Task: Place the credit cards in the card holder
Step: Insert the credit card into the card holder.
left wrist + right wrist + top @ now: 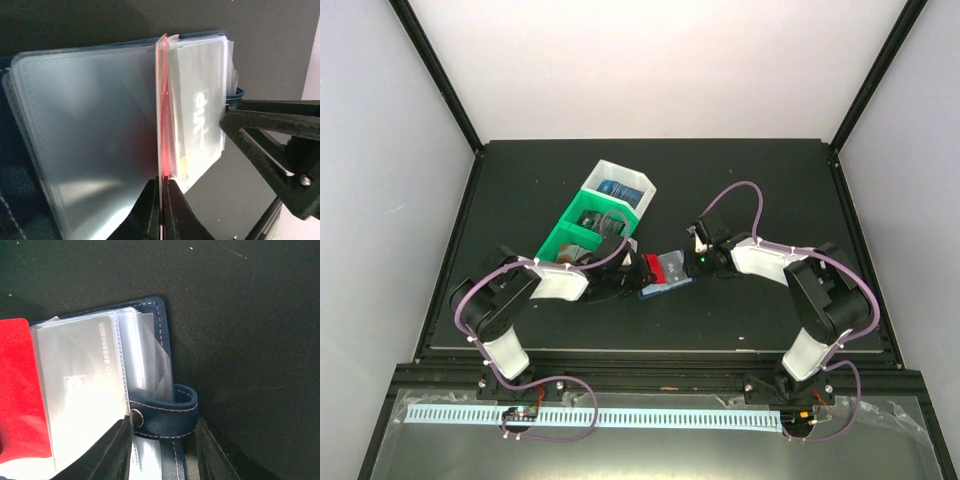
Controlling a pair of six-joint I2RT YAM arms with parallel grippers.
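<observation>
Lab-type robot test cell, black tabletop (770, 180) w/ black frame posts, plain white walls, two bolted arms, sorting bin (595, 215)

Black table (520, 190), pale walls (380, 200), black frame posts (435, 70)

Card holder (665, 275) right of bin (595, 220), between tools
</observation>
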